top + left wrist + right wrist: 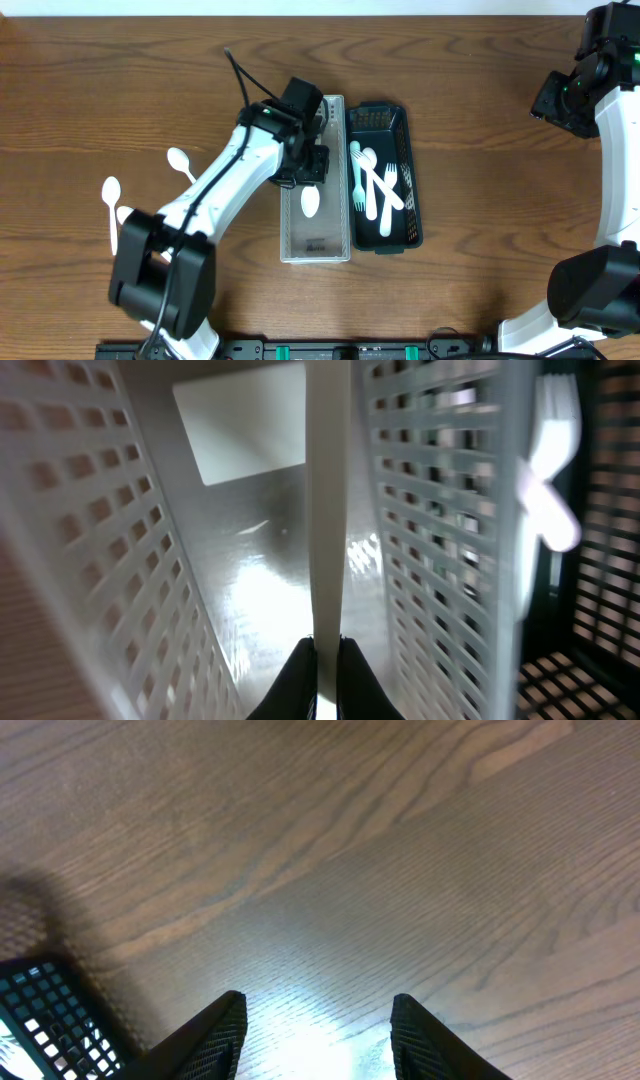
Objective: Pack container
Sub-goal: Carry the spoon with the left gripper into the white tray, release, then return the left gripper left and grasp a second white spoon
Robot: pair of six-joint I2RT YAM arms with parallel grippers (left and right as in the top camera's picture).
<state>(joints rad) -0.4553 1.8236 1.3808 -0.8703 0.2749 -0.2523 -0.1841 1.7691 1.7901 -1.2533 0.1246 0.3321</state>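
Note:
A white perforated container (338, 215) lies mid-table beside a dark green container (412, 200) that holds several white forks (372, 180). My left gripper (311, 172) hangs over the white container, shut on the handle of a white spoon (311, 202) whose bowl points toward the near end. In the left wrist view the spoon handle (327, 510) runs straight up from my pinched gripper (327, 652), between the container's slotted walls (430, 510). My right gripper (558, 100) is at the far right, open over bare wood, with nothing between its fingers (222, 1030).
Three loose white spoons (181, 162) (110, 198) lie on the table to the left of my left arm. A corner of the dark green container (50, 1015) shows at the lower left of the right wrist view.

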